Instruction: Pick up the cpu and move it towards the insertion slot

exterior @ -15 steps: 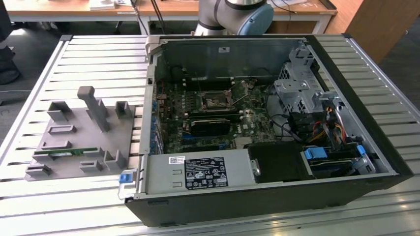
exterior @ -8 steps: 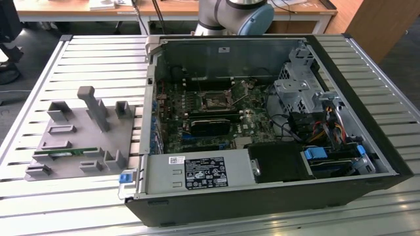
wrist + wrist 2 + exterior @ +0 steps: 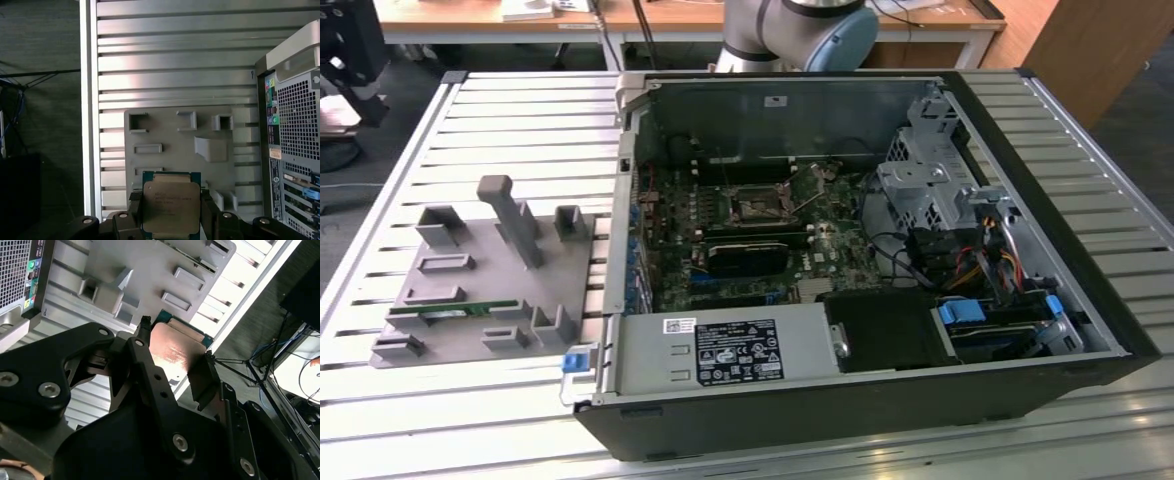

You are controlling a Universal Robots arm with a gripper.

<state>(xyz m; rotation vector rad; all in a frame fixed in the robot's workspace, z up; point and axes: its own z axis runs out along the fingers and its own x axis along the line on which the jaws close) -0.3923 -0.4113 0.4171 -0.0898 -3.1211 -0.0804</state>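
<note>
silvery metal face up, the cpu [image 3: 171,207] sits pinched between my two black fingers [image 3: 134,210], one on each of two opposite edges, its green rim showing past the plate. in the second wrist view the same chip [image 3: 176,354] is held off the surface, with the gripper [image 3: 176,340] closed around it and daylight under it.

below it lies the grey plastic tray [image 3: 165,130] with its shallow recesses. the chip hangs over the tray's edge, lifted well clear of it. the slatted aluminium worktop [image 3: 175,55] runs bare beyond the tray, and the perforated back of the computer case [image 3: 295,125] stands just beside it.

in the exterior view the case [image 3: 854,410] lies on its side with the panel off, so the board is reachable from above. the insertion slot [image 3: 755,207] is a dark square in a silver frame near the board's middle. a black card [image 3: 747,257] sits close at its six o'clock, the metal drive cage [image 3: 927,190] is at three o'clock, and the case wall stands apart at nine o'clock. the tray [image 3: 467,300] lies further out at about eight o'clock, beyond that wall, carrying a green memory stick [image 3: 447,310].
</note>
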